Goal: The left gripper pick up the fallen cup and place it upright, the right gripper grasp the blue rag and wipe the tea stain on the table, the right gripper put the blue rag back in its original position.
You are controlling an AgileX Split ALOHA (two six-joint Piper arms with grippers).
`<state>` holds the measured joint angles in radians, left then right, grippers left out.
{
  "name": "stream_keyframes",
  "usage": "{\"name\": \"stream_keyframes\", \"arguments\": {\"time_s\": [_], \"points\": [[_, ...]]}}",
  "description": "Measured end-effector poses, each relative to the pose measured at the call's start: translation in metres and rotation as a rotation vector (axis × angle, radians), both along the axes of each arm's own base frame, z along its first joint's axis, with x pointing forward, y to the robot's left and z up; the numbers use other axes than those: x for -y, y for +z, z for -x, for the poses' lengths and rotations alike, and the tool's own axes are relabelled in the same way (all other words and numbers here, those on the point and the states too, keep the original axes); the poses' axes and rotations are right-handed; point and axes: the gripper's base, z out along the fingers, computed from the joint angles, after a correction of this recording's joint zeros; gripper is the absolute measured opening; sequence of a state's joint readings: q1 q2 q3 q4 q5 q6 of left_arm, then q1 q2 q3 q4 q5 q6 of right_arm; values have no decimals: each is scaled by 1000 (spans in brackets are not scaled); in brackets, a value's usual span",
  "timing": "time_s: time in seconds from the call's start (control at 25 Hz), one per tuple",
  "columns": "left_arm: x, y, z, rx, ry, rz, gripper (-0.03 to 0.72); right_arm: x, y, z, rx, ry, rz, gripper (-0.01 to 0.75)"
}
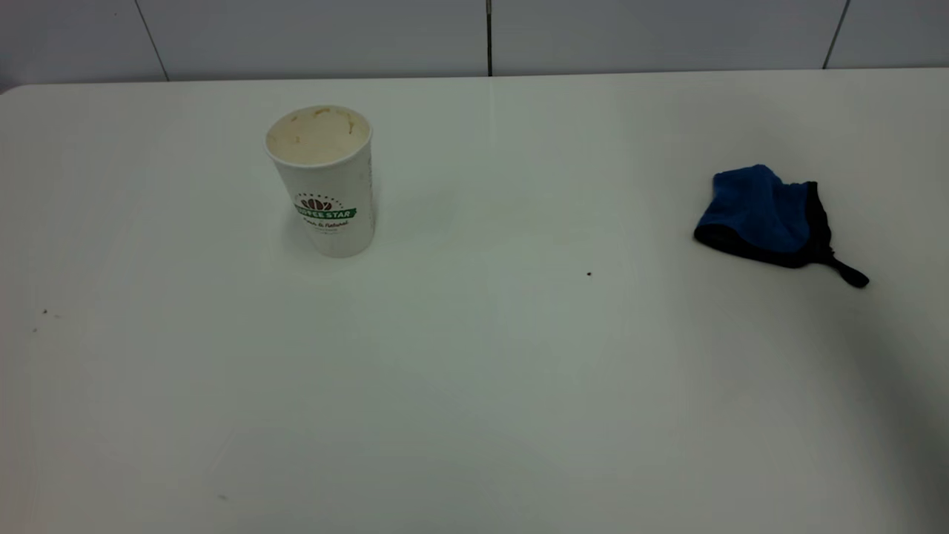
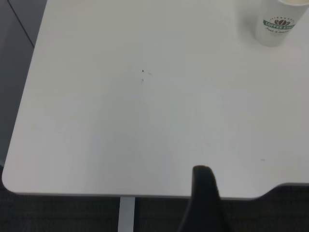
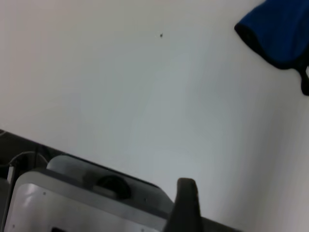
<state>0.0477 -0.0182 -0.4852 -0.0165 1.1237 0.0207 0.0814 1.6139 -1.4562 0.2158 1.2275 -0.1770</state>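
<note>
From my remote station, a bare test lab: my rig's cameras look over a plain white surface [image 1: 474, 371] with a rounded corner, backed by a wall of large grey panels [image 1: 311, 37] with dark seams. A grey equipment housing [image 3: 72, 203] sits past the surface edge, above dark flooring [image 2: 58, 212]. Nothing domestic is on show but a paper cup and a blue rag.

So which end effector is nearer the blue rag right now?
Right. The blue rag lies on the right side of the table, showing in the right wrist view; the left wrist view shows only the cup. Neither end effector touches anything.
</note>
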Motion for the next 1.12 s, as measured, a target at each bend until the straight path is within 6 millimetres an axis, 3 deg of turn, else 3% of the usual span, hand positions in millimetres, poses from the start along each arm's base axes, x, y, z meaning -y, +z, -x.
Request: {"name": "stream_keyframes", "arguments": {"time_s": [0.48,0.6,0.84,1.0,1.12], "points": [[0,0,0,0,0,0,584,6,-46,83,-180,-2,8,698],[0,0,0,0,0,0,584,8,-39,121,-133,-4,-9,691],[0,0,0,0,0,0,584,20,-10,209,146,-2,22,670],[0,0,0,0,0,0,584,34,-2,255,333,-56,107,653],[0,0,0,0,0,0,584,40,-3,279,418,-182,97,646]]}}
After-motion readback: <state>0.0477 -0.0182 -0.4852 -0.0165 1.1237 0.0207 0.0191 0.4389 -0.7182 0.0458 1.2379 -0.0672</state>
